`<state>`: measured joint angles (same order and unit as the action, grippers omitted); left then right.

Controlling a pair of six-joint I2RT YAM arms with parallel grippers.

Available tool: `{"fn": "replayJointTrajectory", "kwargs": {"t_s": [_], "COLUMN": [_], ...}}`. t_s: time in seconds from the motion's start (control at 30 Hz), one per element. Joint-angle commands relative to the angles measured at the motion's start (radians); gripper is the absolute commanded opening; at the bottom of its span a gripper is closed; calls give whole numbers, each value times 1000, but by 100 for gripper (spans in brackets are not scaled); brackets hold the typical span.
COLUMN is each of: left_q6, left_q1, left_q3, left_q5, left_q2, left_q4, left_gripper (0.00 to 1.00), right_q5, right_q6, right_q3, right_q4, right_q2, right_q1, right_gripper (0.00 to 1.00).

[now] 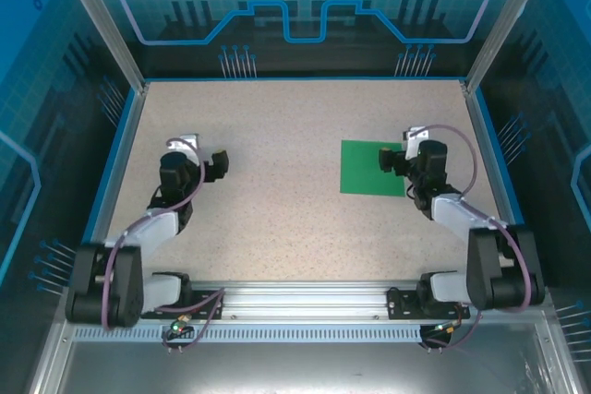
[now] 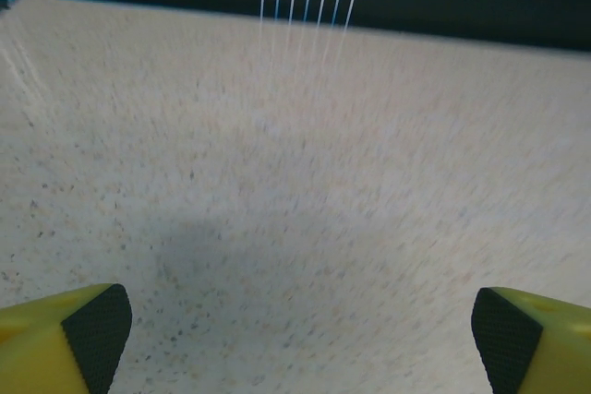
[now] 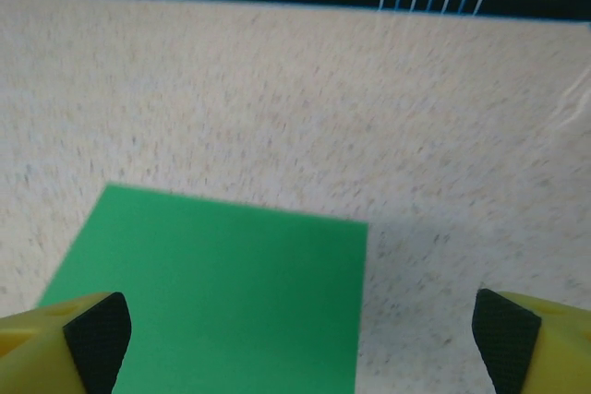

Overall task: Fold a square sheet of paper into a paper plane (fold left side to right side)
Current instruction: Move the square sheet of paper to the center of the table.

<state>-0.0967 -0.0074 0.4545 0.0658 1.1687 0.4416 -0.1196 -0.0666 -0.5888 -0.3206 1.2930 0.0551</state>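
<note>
Beneath the right pincer [image 1: 387, 161]: square sheet of paper [image 1: 365, 168], left edge free.

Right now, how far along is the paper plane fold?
Nothing looks done: the square sheet of paper lies flat and uncreased on the table. In hand: the right gripper hovers open over the sheet's right edge; the left gripper is open above bare table, away from it. Left: every fold, starting left side to right.

Even, bright overhead light. Left wrist view: faint shadow on the table [image 2: 277, 136] at 6 o'clock. The 2 wrist views look soft.
</note>
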Motion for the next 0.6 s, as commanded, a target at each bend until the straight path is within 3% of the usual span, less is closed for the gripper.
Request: {"fn": "replayJointTrajectory", "kwargs": {"t_s": [0.0,0.17,0.27,0.4,0.57], "left_q6": [-186,-387,-426,-422,-415], "left_q1": [3,-3,-14,-63,-84], "left_q3": [93,173,213,237,235], "left_q5": [-30,-199,-281,-295,-293], "left_q2": [-122,-170,-156,-150,-150], "left_q4": [-313,-548,-647,-694,-702], "left_gripper": [99,99,99,99,99], "right_q5": [-63,-50,-56,-178,-224], "right_q6": [-100,-305,-363,-379,-383], "right_q3": [-95,-201,-263,-386,-575], "right_q4": [330,568,636,706,812], "right_q2": [-56,4,94,229,442], "right_q1": [-21,-1,55,154,202], "right_gripper": [99,99,99,99,99]}}
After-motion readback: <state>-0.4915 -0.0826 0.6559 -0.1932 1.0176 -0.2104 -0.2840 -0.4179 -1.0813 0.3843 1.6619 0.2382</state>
